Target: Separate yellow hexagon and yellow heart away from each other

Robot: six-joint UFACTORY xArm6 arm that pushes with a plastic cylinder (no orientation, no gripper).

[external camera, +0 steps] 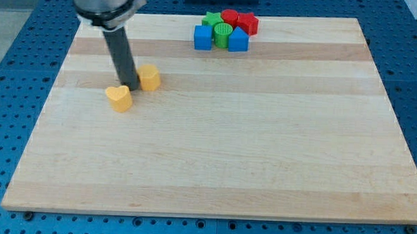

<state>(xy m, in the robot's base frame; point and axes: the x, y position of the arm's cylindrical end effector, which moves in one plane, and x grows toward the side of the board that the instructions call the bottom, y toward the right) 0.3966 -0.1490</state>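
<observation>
Moving between yellow heart (119, 97) and yellow hexagon (149, 78), my tip (129, 84); no pincer on rod; red, green, blue blocks (225, 30) well apart

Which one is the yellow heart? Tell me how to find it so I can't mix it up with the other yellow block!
Start at the wooden board and look near the view's left, where the dark rod comes down. Two yellow blocks sit by my tip. The yellow heart is the one lower and further left, with a notch on top and a pointed end; the yellow hexagon, on the tip's right, has flat sides.
</observation>
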